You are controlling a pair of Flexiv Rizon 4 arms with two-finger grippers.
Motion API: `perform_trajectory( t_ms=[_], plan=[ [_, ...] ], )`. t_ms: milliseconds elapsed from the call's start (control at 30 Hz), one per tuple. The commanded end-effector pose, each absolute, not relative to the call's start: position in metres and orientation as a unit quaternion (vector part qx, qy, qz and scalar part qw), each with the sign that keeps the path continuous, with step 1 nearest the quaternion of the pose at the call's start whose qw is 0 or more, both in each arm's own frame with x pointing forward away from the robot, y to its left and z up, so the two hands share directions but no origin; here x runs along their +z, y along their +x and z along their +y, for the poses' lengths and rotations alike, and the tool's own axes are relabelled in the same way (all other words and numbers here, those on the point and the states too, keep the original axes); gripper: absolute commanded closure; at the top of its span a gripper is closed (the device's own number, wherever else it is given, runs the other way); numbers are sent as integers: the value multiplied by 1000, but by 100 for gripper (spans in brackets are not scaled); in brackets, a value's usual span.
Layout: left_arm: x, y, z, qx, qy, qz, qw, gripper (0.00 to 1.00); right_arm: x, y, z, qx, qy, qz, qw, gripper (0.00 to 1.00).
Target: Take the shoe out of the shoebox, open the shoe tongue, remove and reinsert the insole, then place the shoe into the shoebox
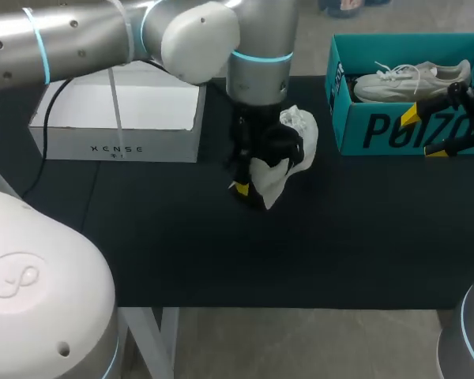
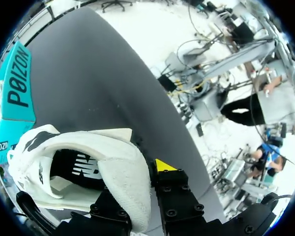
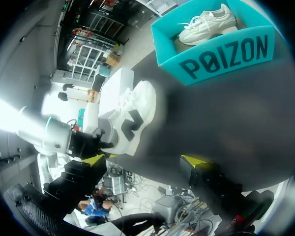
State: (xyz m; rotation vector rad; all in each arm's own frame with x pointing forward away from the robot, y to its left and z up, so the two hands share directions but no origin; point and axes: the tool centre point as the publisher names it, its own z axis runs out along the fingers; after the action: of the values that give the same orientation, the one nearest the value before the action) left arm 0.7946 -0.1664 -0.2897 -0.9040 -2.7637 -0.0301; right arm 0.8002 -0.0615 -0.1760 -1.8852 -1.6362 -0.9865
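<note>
A white sneaker (image 1: 294, 142) with dark side markings hangs tilted above the black table near its middle. My left gripper (image 1: 249, 185) comes down from above and is shut on its heel. In the left wrist view the padded heel collar of the sneaker (image 2: 88, 162) sits between the two fingers of my left gripper (image 2: 135, 191), and the dark insole shows inside. The teal shoebox (image 1: 379, 130) stands open at the far right with a second pale shoe (image 1: 411, 79) in it. My right gripper (image 1: 425, 134) hangs open in front of the box, and in the right wrist view the right gripper (image 3: 143, 161) has nothing between its fingers.
A white closed box (image 1: 118, 118) lies at the back left, with a black cable running along its left side. The sneaker (image 3: 135, 113) hangs between the two arms; the shoebox (image 3: 226, 51) is beyond it in the right wrist view.
</note>
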Motion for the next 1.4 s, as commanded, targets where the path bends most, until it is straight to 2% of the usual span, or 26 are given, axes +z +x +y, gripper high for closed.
perform_trajectory(
  t_ms=[33, 400, 533, 667, 867, 1400],
  plan=[
    [-284, 799, -174, -36, -368, -919, 138, 100, -176, 800, -61, -357, -685, -594, 226, 0],
    [-284, 799, -174, -36, -368, -919, 138, 100, -176, 800, -61, -357, -685, -594, 226, 0],
    [-272, 795, -137, -20, -393, -912, 112, 100, -176, 800, -61, -357, -685, -594, 226, 0],
    [-261, 794, -107, -31, -465, -876, 127, 100, -176, 800, -61, -357, -685, -594, 226, 0],
    [-241, 801, -69, -54, -491, -861, 117, 100, -176, 800, -61, -357, -685, -594, 226, 0],
    [-198, 898, 39, -43, -569, -816, 91, 100, -176, 800, -61, -357, -685, -594, 226, 0]
  ],
)
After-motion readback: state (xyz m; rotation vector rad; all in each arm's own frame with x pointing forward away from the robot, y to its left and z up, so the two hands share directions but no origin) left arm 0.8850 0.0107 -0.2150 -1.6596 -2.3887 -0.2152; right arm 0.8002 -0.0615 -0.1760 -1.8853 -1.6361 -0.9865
